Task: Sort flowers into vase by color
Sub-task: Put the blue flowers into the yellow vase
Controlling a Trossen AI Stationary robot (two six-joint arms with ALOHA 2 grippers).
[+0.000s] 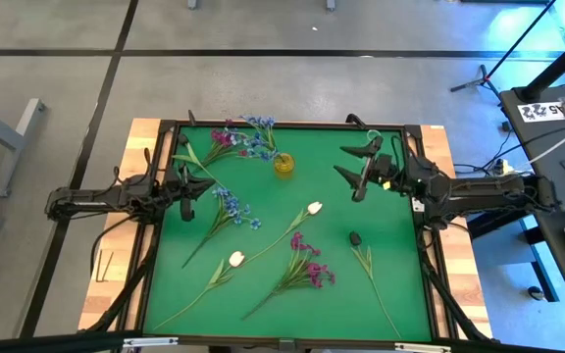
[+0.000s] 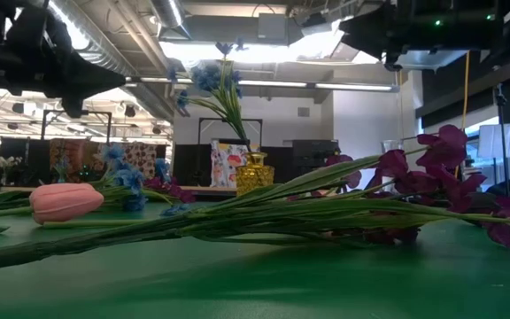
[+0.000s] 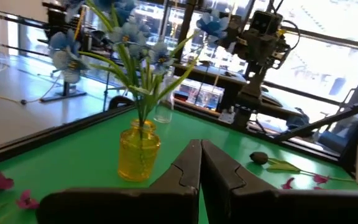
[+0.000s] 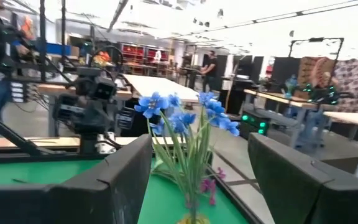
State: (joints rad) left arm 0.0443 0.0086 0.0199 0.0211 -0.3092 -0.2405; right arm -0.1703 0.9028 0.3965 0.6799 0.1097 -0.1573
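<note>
From above, the job has only just begun. The yellow vase holds one bunch of blue flowers, and I see a clear glass vase at the back. Seven more stems lie on the green mat. A purple flower lies just beside the vase, on the left arm's side. A loose blue flower lies near the vase, closer to the front edge. The first white tulip is near the vase too. The second white tulip and the second purple flower lie farther from it. One dark tulip lies well apart from the vase. So that is two blue, two purple, two white and two dark tulips. The left gripper hangs near the loose blue flower, and the right gripper hangs just beside the vase, holding nothing. From table height, one tulip bud looks pink, the vase stands far behind the lying stems, and both grippers show dark at the top corners. From the left wrist, the left fingers are pressed together and empty, pointing toward the vase. From the right wrist, the right fingers are spread wide, with the blue bunch showing between them farther off. I think all seven loose stems are left to sort.
</note>
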